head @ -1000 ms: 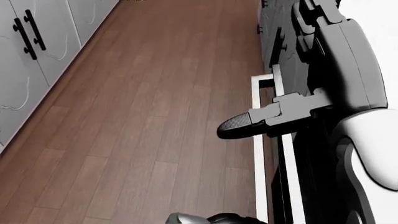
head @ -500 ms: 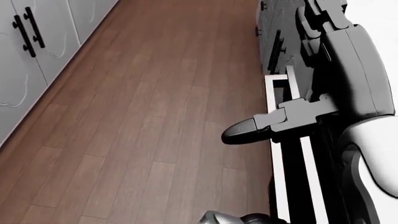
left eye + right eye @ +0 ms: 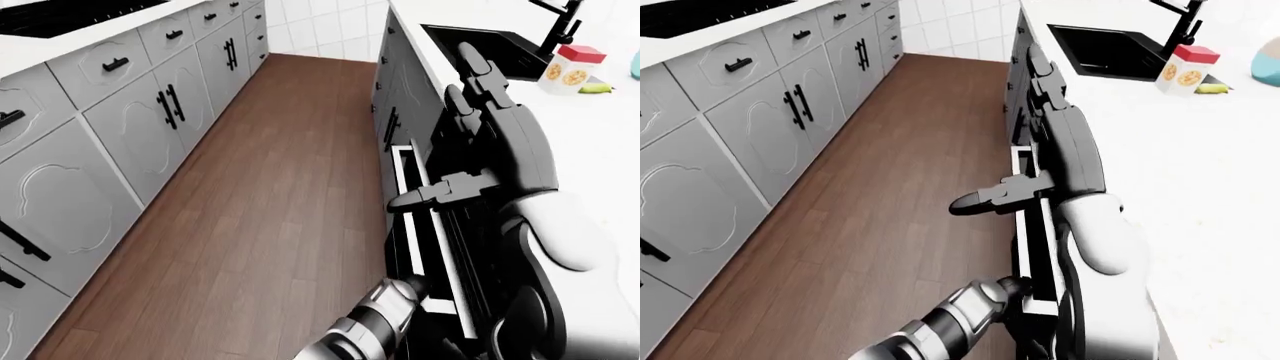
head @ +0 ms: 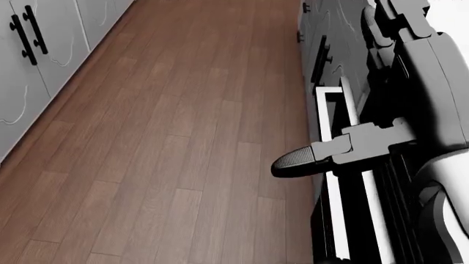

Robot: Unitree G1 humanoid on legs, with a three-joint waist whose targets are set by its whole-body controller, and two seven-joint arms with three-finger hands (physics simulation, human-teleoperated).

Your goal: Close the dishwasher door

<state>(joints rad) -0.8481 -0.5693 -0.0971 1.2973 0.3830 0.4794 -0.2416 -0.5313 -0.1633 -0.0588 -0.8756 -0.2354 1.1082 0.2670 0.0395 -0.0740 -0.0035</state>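
Along the left edge of the left-eye view runs a bank of grey cabinets [image 3: 110, 142] with black handles, and a brown wood floor [image 3: 270, 202] fills the aisle through the middle. At the bottom centre, the left arm [image 3: 375, 322] reaches in toward the lower part of the appliance; its hand is hidden, so I cannot tell whether those fingers are spread or closed. Right of the aisle, the dishwasher door [image 4: 334, 137] shows as a white-edged panel standing nearly upright, only a narrow dark gap left between it and the cabinet run, so the closing looks almost finished. The right hand [image 3: 475, 127] lies along the door's upper part with fingers extended and spread, gripping nothing, while its thumb [image 4: 301, 159] juts out over the floor. To finish well, I judge the push should stay flat and square against the panel, with steady pressure near the top edge until it seats. Further right, the white counter [image 3: 610, 165] carries a black sink [image 3: 480, 45], a faucet [image 3: 560, 22], and a red-lidded canister [image 3: 568, 64] at the upper right.
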